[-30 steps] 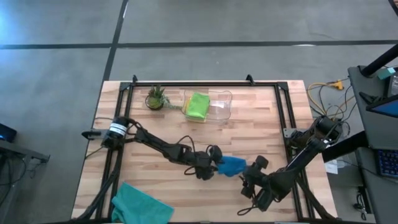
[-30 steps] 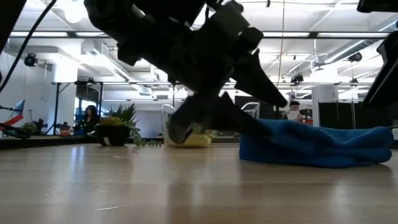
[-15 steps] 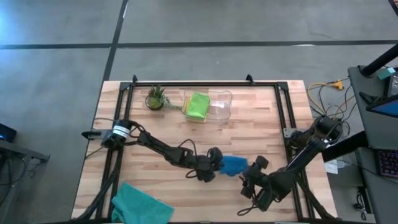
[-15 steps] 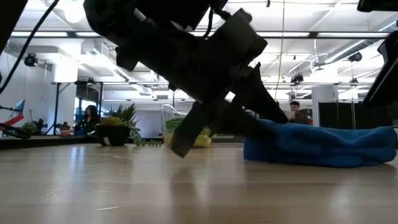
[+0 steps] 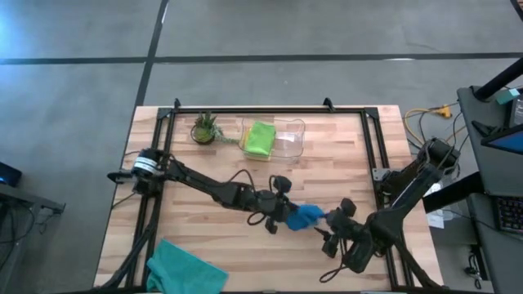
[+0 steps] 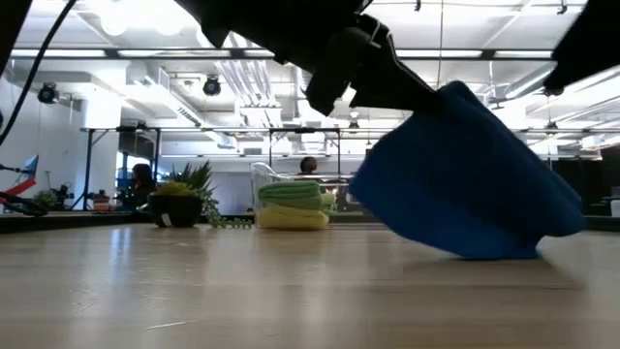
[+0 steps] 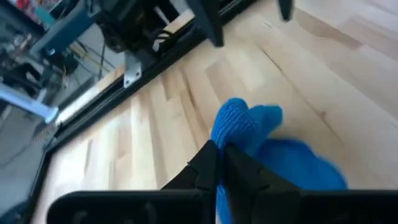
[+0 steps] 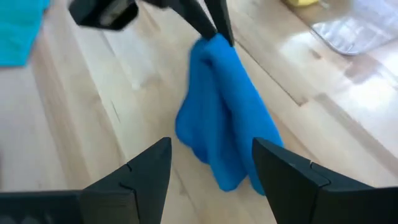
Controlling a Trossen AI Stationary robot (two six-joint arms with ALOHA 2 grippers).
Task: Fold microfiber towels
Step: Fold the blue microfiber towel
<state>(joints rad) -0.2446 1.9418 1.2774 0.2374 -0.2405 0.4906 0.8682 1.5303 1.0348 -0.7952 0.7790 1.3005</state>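
Overhead, table-level, two wrist views.

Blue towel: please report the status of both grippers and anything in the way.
Left gripper shut on blue towel, one end lifted, lower edge on table. Right gripper open, facing the towel, not touching. Nothing in the way.

Light wood table (image 5: 343,163) with black frame rails along the edges. On it: plant (image 5: 204,128) at the far left, clear bin (image 5: 288,139) just beside it, teal towel (image 5: 185,266) at the near-left edge. Blue towel (image 5: 304,216) lifted at one end, lower edge touching the wood.
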